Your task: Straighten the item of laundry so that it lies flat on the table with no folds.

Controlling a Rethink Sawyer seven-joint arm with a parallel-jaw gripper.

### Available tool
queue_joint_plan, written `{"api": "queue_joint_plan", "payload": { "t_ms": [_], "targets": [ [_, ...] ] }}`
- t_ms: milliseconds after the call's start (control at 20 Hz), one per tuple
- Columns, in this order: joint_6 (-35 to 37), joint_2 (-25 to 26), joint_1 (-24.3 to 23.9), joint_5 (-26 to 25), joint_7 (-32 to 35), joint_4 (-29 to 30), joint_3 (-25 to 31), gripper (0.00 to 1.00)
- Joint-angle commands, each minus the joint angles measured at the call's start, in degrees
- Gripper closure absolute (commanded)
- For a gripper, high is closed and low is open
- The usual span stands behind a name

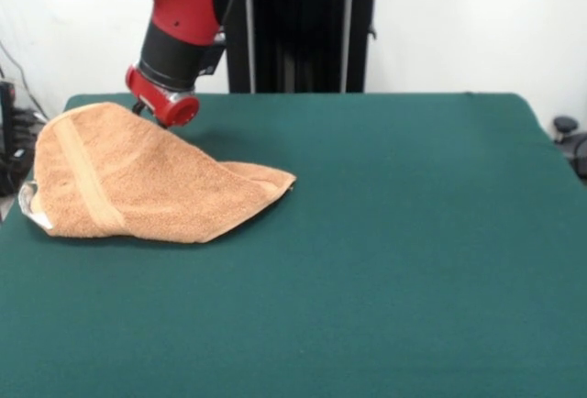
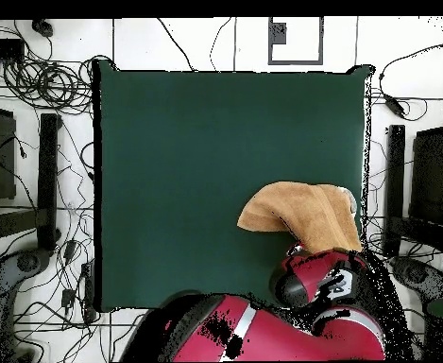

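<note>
**Folded towel at the table's edge, with the arm lowered behind it**

In the front view, from left to right: a small white tag (image 1: 30, 207) was seen at the towel's outermost corner, where the cloth lay just inside the table's edge. The item of laundry (image 1: 138, 187) was found lying at the left side of the green surface, folded over itself into a rough wedge, with one woven band (image 1: 87, 182) running diagonally across the upper layer. The gripper (image 1: 151, 114) was held low at the towel's far edge, touching or just above the cloth; its jaws were open. The pointed folded corner (image 1: 280, 181) was directed toward the table's middle. The terry cloth was judged light, limp and unslippery, likely to drape and drag when lifted. A hold on the upper layer's free corner was judged best, so that the fold could be peeled open
</note>
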Motion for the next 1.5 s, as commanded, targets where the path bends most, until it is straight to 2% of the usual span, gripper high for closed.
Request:
{"api": "queue_joint_plan", "payload": {
  "t_ms": [50, 300, 450, 600, 950, 1100, 1250, 1300, 1350, 1450, 1500],
  "targets": [
    [-0.09, 10.98, -5.39, -4.28, -8.13, -15.94, 6.80, 0.00],
    [-0.85, 12.02, -4.82, -5.70, -7.57, -17.61, 5.62, 0.00],
    [0.73, 11.25, -6.60, -6.56, -9.17, -18.65, 7.89, 0.00],
    [-0.81, 12.33, -6.28, -6.70, -7.50, -21.23, 6.88, 0.00],
    [-1.28, 13.41, -8.32, -10.47, -10.02, -25.38, 8.63, 0.00],
    [-3.72, 15.81, -6.25, -10.55, -6.90, -27.60, 4.98, 0.00],
    [-8.77, 21.61, -1.51, -6.55, -2.07, -31.68, -4.27, 0.00],
    [-10.60, 23.42, -0.64, -4.34, -2.30, -32.85, -6.89, 0.00],
    [-11.24, 23.89, -1.01, -3.61, -3.50, -33.34, -7.03, 0.00],
    [-9.98, 21.61, -4.27, -7.17, -7.33, -32.77, -1.40, 0.00],
    [-4.61, 16.47, -10.22, -13.92, -11.81, -29.35, 9.52, 0.00]
  ]
}}
